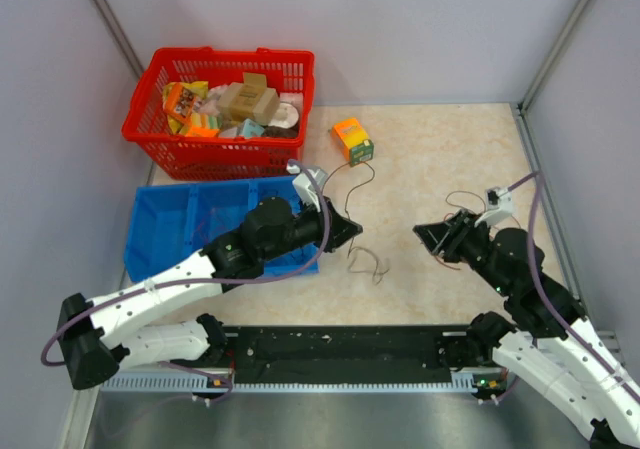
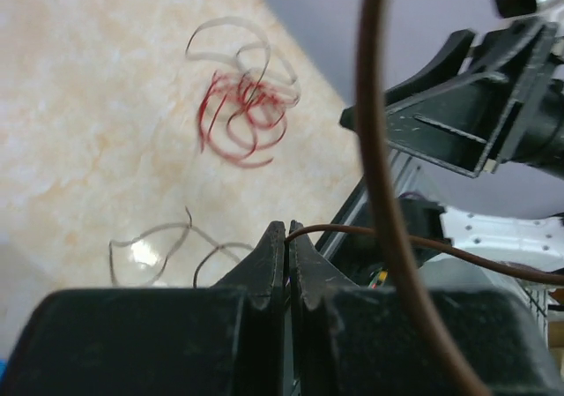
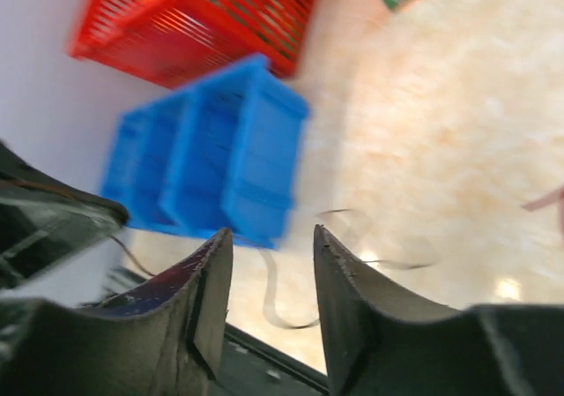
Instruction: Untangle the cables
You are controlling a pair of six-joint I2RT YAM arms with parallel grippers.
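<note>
My left gripper [image 1: 352,231] is shut on a thin brown wire [image 2: 335,229], which leaves the fingertips [image 2: 275,237] and loops up close past the camera; in the top view this wire [image 1: 348,204] arcs toward the orange box. A tangle of red wire [image 2: 242,114] with pale strands lies on the table ahead. A loose dark loop [image 1: 368,262] lies between the two grippers and shows in the left wrist view [image 2: 150,246]. My right gripper [image 1: 425,235] is open and empty [image 3: 270,237], above a blurred strand [image 3: 291,301].
A blue bin [image 1: 190,224] lies under the left arm, with a red basket [image 1: 220,104] of packets behind it. An orange and green box [image 1: 352,139] stands at mid-table. Grey walls close three sides. A black rail [image 1: 340,349] runs along the near edge.
</note>
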